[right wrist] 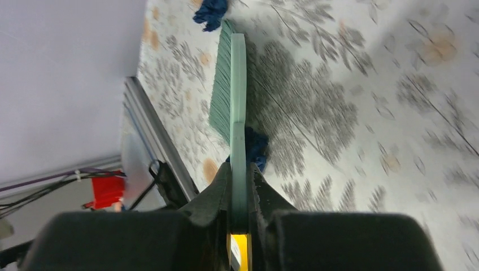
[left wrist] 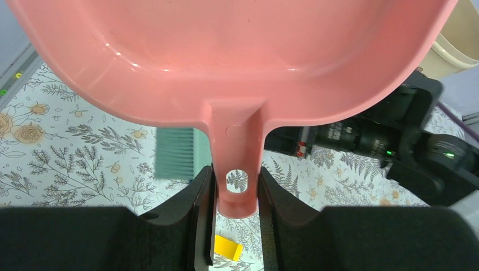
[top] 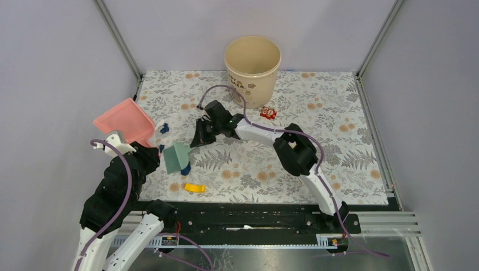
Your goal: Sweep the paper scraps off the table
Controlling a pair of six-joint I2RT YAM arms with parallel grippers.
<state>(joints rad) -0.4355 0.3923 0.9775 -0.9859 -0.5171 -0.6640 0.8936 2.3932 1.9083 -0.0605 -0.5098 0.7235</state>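
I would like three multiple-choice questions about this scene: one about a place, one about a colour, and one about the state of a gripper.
1. Where does the beige bucket stand?
A. at the far edge of the table
B. at the near edge
C. in the near-left corner

2. Which colour is the dustpan in the left gripper?
A. green
B. pink
C. yellow

3. How is the right gripper?
A. open and empty
B. shut on the bucket
C. shut on the green brush

Answers:
1 A, the top view shows it at the far side.
2 B, both views show it pink.
3 C, its fingers clamp the brush from both sides.
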